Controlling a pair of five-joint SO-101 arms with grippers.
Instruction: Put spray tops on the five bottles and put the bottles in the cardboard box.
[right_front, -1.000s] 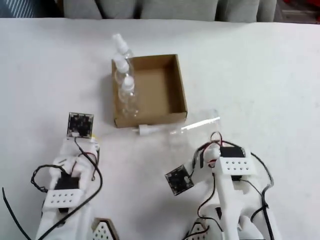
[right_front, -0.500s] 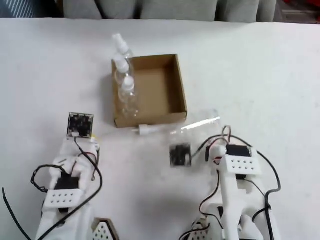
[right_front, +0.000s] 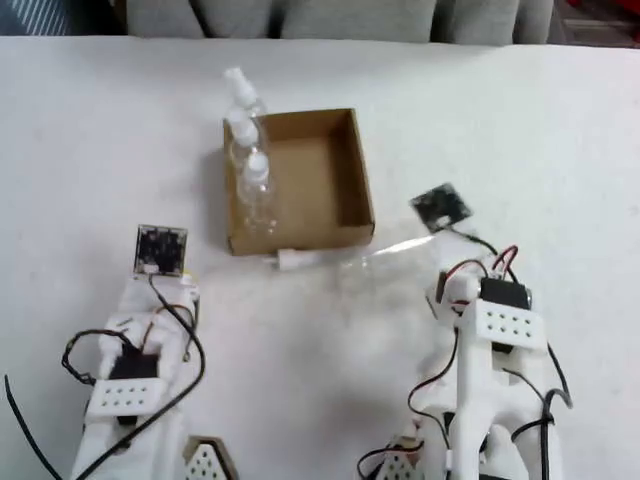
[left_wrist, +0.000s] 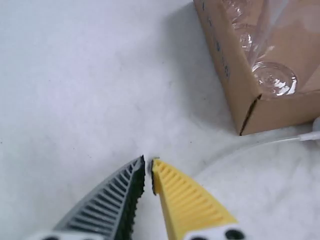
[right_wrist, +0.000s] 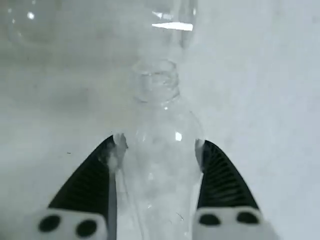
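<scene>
Clear, topless bottle (right_wrist: 156, 120) is sitting betw. the right gripper's (right_wrist: 159, 145) black fingers (right_wrist: 95, 185), both pressing on its sides just below the shoulder, neck pointing away from the wrist. R arm is reaching fwd over the table (right_front: 520, 130), near the cardboard box's (right_front: 345, 215) front corner. Left gripper (left_wrist: 148, 162) is hovering closed & empty, tips nearly touching, near the box's other front corner.

Bottles (right_front: 255, 195) in box (right_front: 322, 170), spray top (right_front: 291, 260) before it
</scene>
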